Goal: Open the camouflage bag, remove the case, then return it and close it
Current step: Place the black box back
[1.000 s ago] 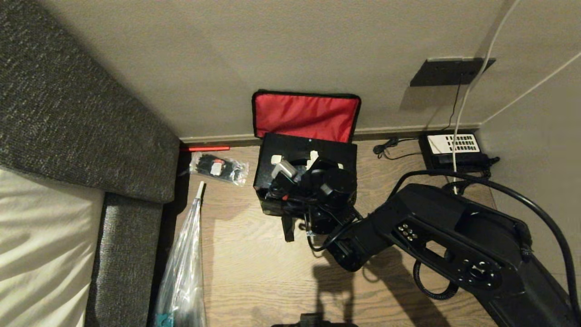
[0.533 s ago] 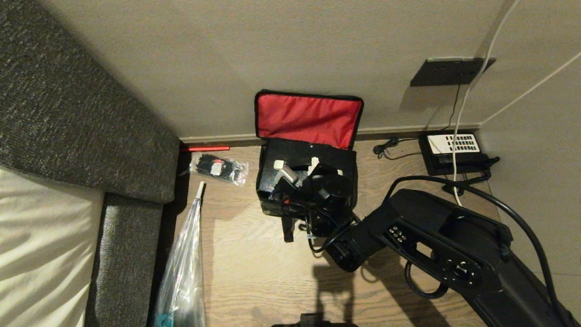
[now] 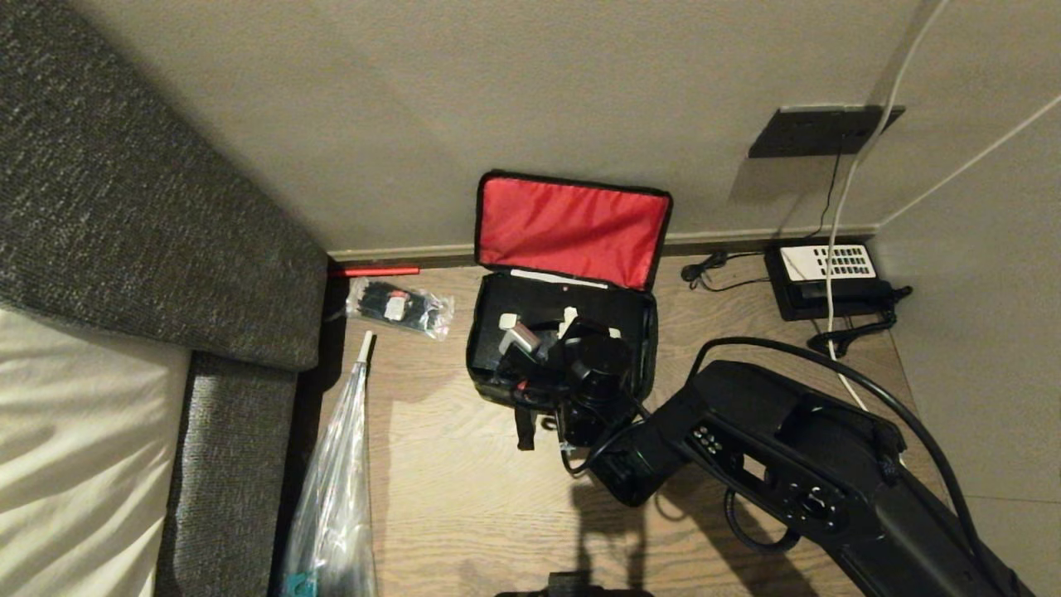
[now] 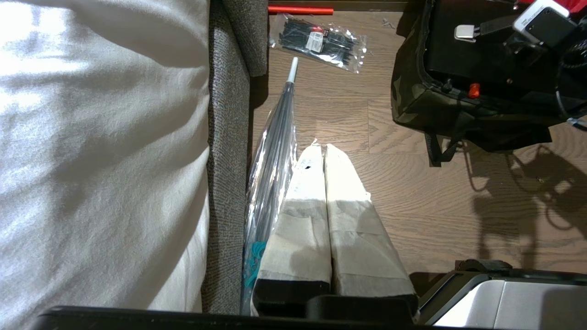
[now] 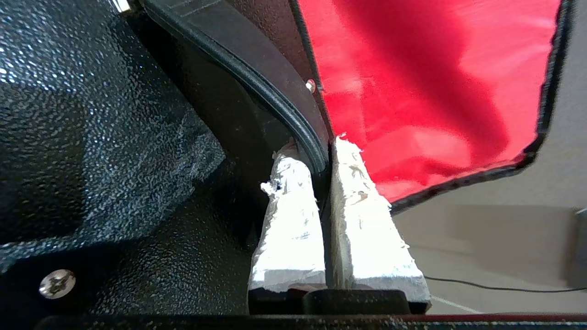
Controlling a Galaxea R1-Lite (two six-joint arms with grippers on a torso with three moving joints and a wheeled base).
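The bag (image 3: pixel 564 332) sits open on the wooden floor (image 3: pixel 464 489) against the wall, its red lid (image 3: pixel 572 228) standing upright. The right gripper (image 5: pixel 321 158) reaches into it from above, its taped fingers (image 5: pixel 289 215) pinched together on the handle of the black case (image 5: pixel 91 137), which lies in the bag just beside the lid. The left gripper (image 4: pixel 324 151) hangs well apart from the bag, fingers pressed together on nothing, beside a clear-wrapped umbrella (image 4: pixel 275 151).
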